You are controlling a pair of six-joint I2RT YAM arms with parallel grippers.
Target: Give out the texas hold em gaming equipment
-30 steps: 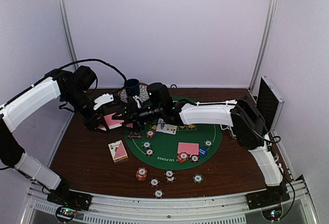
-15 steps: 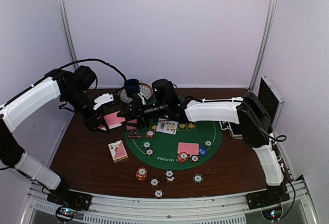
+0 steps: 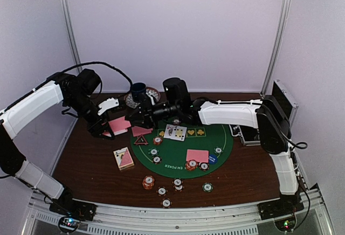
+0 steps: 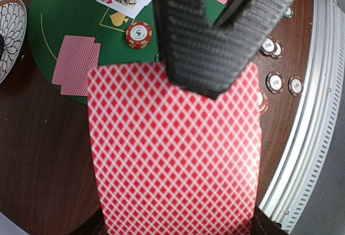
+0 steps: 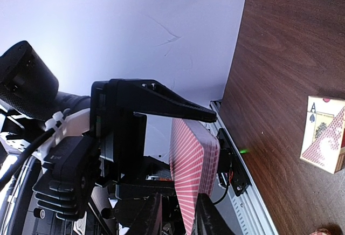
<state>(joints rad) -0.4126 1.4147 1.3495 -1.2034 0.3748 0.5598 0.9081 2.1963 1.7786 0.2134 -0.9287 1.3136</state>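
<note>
1. Looking down from above and behind the arms, a brown table (image 3: pixel 86 165) carries a round green poker mat (image 3: pixel 218 135); both arms reach toward its far left side
2. Left gripper (image 3: pixel 110 125) is clamped on a deck of pink-backed cards (image 4: pixel 172 154), held above the wood just left of the mat; in the left wrist view the right gripper's ribbed fingers (image 4: pixel 183 35) show over the diamond-patterned back
3. Right gripper (image 5: pixel 178 219) meets the deck from the mat side; its fingers stand on either side of the deck's edge; I cannot tell whether they are pinching a card
4. On the mat's left edge lie two overlapping face-down cards (image 3: pixel 141 131), with a red-rimmed black triangle (image 3: pixel 141 140) just beside them; two face-up cards (image 3: pixel 175 132) lie further in; another face-down pair (image 3: pixel 197 156) sits near the front, a blue button (image 3: pixel 212 159) and an orange chip stack (image 3: pixel 191 165) close by
5. More poker chips (image 3: pixel 161 191) are scattered on the wood in front of the mat; a card box (image 3: pixel 124 158) lies to the mat's left
6. A dark blue mug (image 3: pixel 138 90) and patterned plate (image 3: pixel 151 94) stand at the far edge
</note>
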